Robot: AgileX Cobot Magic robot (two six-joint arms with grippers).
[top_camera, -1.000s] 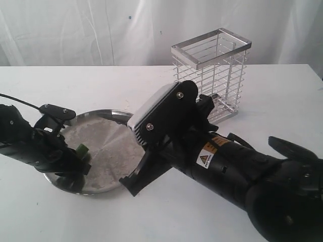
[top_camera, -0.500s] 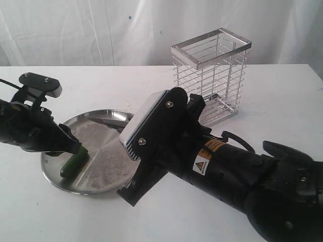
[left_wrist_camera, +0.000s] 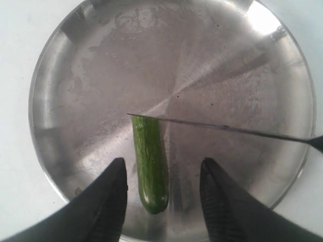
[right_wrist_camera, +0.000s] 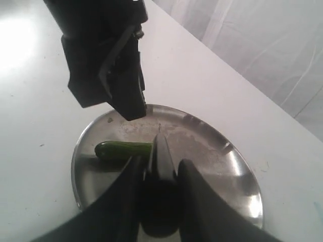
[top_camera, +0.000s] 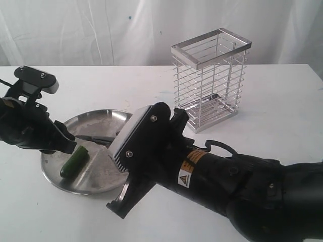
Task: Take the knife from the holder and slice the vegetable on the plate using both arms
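Inspecting your workspace, you have the plate (top_camera: 96, 184) on the white table (top_camera: 282, 101), with the vegetable (left_wrist_camera: 150, 164) lying flat on it toward the left arm's side. Your left gripper (left_wrist_camera: 162, 194) hangs released above the plate, its two fingers (left_wrist_camera: 113, 194) spread either side of the vegetable's rounded end without touching it. Your right gripper (right_wrist_camera: 157, 174) is clenched on the knife (left_wrist_camera: 227, 128), the black handle pinched between its fingers. The blade reaches across the plate and its tip sits at the vegetable's cut end; you cannot tell from these views whether the edge rests on it or just above. The holder (top_camera: 211, 78) stands upright on the table behind the right arm (top_camera: 222, 176), well apart from the plate.
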